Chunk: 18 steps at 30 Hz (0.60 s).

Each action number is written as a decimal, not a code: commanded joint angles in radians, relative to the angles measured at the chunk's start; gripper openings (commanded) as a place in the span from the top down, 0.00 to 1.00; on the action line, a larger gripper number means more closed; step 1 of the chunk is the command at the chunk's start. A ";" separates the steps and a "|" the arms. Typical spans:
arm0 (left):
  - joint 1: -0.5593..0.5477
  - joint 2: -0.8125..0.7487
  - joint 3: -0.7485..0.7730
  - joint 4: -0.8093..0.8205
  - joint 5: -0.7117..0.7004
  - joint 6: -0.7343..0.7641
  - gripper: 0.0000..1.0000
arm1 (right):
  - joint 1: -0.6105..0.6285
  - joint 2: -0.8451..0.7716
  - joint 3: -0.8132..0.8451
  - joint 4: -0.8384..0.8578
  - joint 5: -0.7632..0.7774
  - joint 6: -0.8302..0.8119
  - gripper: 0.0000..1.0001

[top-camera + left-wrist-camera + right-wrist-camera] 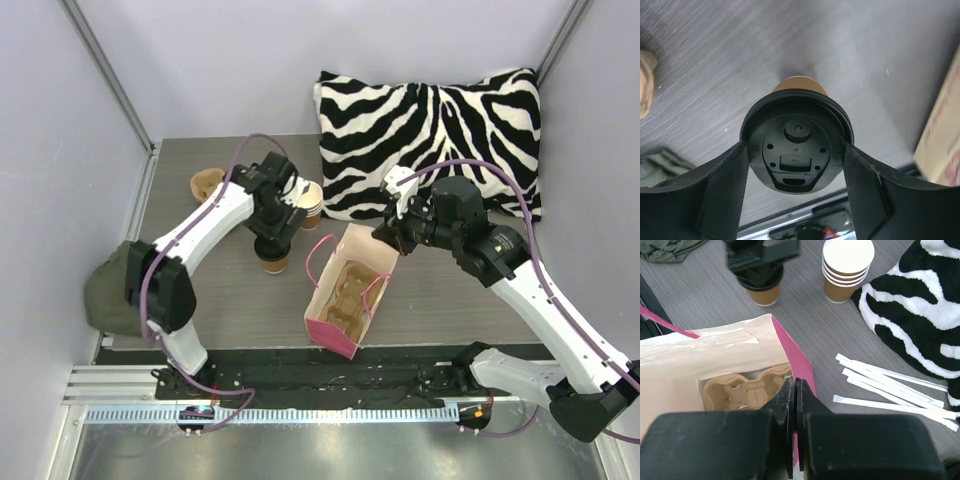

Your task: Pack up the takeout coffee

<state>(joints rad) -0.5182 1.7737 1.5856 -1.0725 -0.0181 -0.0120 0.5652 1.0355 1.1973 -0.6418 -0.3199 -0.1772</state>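
While the right end effector (795, 385) clamps the paper bag (715, 355) rim, the left end effector (796, 150) straddles the lidded kraft cup (800, 84). Gripped or not? Can't tell.

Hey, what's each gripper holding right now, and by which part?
Right gripper pinches the paper bag by its top rim. Left gripper straddles the black lid on the brown cup; a firm grip cannot be told.

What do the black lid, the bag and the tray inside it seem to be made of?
The black lid looks like plastic: matte, with moulded holes. The bag seems paper: cream, pink-sided, creased. The tray is probably moulded pulp: tan, rough.
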 commanded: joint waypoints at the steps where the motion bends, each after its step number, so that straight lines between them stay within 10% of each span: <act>1: 0.014 -0.155 -0.084 -0.064 0.087 0.151 0.43 | -0.005 0.003 0.053 0.024 -0.019 0.002 0.99; 18: 0.057 -0.326 -0.455 0.183 0.150 0.333 0.34 | -0.004 0.012 0.065 0.028 -0.019 0.010 0.99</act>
<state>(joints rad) -0.4633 1.4376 1.1332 -0.9215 0.1364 0.2661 0.5652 1.0500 1.2190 -0.6456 -0.3313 -0.1768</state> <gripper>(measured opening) 0.732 0.032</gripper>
